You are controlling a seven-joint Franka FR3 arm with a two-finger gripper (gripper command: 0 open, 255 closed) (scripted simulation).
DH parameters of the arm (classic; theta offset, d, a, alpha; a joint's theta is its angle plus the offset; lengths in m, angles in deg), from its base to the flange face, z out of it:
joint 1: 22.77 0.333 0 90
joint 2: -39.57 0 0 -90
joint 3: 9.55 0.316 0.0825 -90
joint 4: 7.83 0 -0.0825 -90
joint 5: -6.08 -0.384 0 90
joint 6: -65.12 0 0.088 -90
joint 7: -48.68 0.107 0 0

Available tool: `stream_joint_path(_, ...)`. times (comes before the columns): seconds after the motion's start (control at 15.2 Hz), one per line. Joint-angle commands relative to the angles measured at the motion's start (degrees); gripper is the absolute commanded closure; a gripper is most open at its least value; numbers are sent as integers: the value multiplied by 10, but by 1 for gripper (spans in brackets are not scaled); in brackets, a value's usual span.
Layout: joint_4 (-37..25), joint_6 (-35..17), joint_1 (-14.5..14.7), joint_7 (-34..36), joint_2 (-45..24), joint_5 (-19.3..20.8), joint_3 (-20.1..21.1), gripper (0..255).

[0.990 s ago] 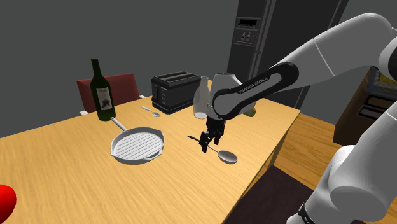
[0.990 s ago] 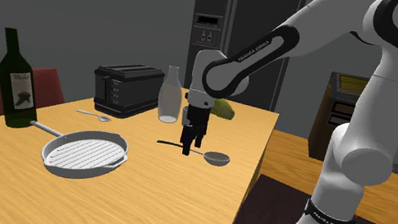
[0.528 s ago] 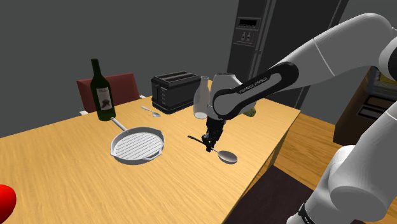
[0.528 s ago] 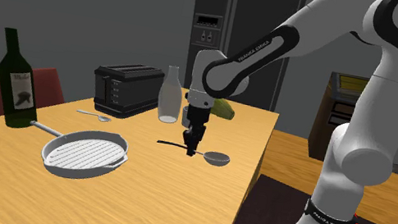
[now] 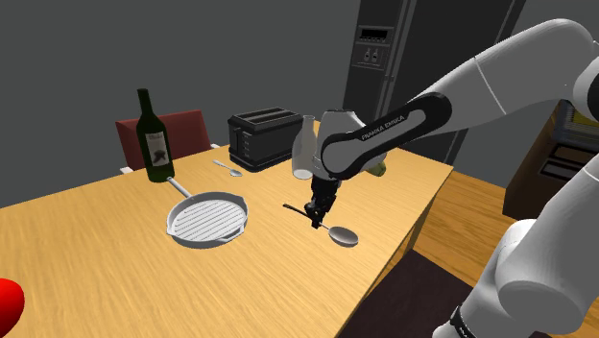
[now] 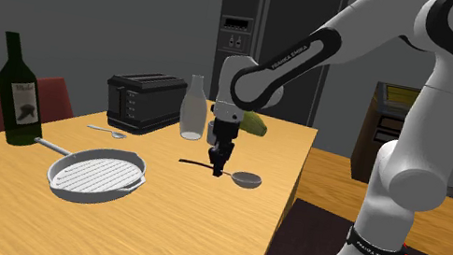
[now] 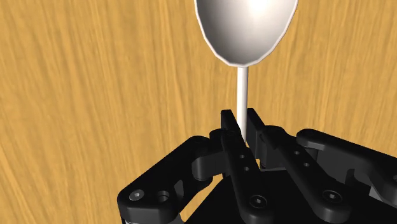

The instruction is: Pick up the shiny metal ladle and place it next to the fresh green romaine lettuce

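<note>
Near the pan (image 5: pixel 206 219), the gripper (image 5: pixel 317 215) is pinching the ladle (image 5: pixel 343 236) by its thin handle, bowl pointing away from the pan. Grasping is finishing, I judge; lifting and carrying toward the lettuce (image 6: pixel 256 123) is coming next.

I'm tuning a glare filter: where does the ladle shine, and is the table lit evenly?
Wrist view: the bowl of the ladle carries a soft white highlight, and the gripper clasping its handle is black with little sheen. Shoulder view: the wooden table is lit evenly, without strong cast shadows; the ladle's bowl looks dull grey.
</note>
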Motion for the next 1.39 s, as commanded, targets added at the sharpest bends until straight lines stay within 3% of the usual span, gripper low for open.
stream_joint_path(0.0,-4,12,-1,1,8,1,-1,255)
stream_joint_path(1.32,-92,176,-4,18,84,11,-5,255)
